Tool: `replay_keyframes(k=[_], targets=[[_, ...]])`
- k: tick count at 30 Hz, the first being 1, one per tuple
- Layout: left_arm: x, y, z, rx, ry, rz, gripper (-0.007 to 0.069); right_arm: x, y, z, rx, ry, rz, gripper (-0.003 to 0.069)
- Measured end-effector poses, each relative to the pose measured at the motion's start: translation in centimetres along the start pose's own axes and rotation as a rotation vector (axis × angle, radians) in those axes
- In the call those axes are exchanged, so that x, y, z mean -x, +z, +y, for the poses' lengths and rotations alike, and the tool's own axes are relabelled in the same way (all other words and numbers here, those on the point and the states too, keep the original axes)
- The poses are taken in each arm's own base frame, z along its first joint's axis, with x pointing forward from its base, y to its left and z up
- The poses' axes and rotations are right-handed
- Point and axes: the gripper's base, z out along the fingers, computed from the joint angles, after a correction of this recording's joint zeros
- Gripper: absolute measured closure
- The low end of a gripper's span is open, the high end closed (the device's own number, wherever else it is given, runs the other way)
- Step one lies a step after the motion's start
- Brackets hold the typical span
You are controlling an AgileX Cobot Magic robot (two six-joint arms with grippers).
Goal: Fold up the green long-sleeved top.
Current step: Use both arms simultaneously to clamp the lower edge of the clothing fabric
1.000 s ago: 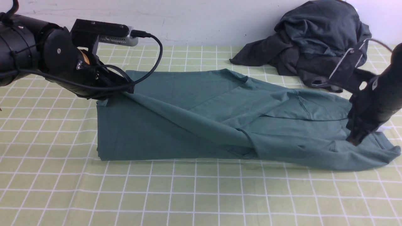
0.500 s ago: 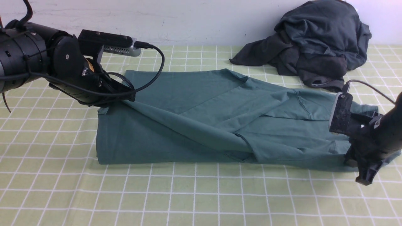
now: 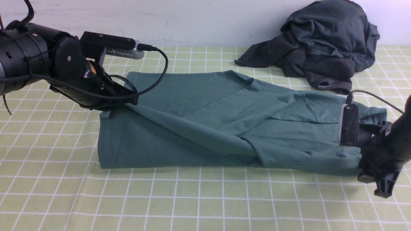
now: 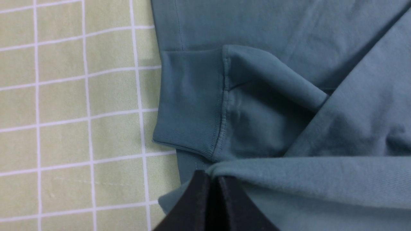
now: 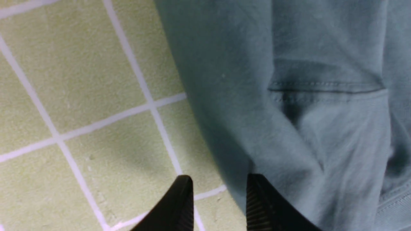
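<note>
The green long-sleeved top (image 3: 199, 128) was laid across the checked cloth (image 3: 192, 199), its left edge seemingly pinched in the closed left gripper (image 4: 209, 192). The right gripper (image 5: 219, 181) was parted, empty, at the top's near-right corner.

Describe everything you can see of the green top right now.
The green top is plain teal-green, soft knit jersey by its look, lying partly folded across the checked tablecloth. Its left end is a neat flat rectangle; the right end is looser, with creases and seams. A ribbed cuff lies at the body's left edge. The left gripper is shut on a fold of it, raising a taut ridge. The right gripper stands open at its near right edge, contact unclear.
</note>
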Motion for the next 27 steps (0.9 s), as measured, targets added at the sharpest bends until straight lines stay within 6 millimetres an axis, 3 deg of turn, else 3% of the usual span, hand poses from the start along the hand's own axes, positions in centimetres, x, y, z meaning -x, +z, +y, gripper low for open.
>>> replay_keyframes(k=[4,18,22,27], targets=[[0.0,0.0,0.0,0.0,0.0,0.0,0.0625,0.4,0.4,-0.7,-0.071,0.013,-0.046,0.0418],[0.0,0.1,0.0,0.0,0.0,0.002,0.0625,0.4,1.6,-0.7,-0.057,-0.008,-0.027,0.0406],[0.0,0.1,0.0,0.0,0.001,0.001,0.0625,0.3,1.6,-0.6,-0.043,-0.008,-0.02,0.0452],[0.1,0.1,0.0,-0.002,0.001,-0.012,0.0625,0.4,1.6,-0.5,-0.028,0.032,-0.027,0.0629]])
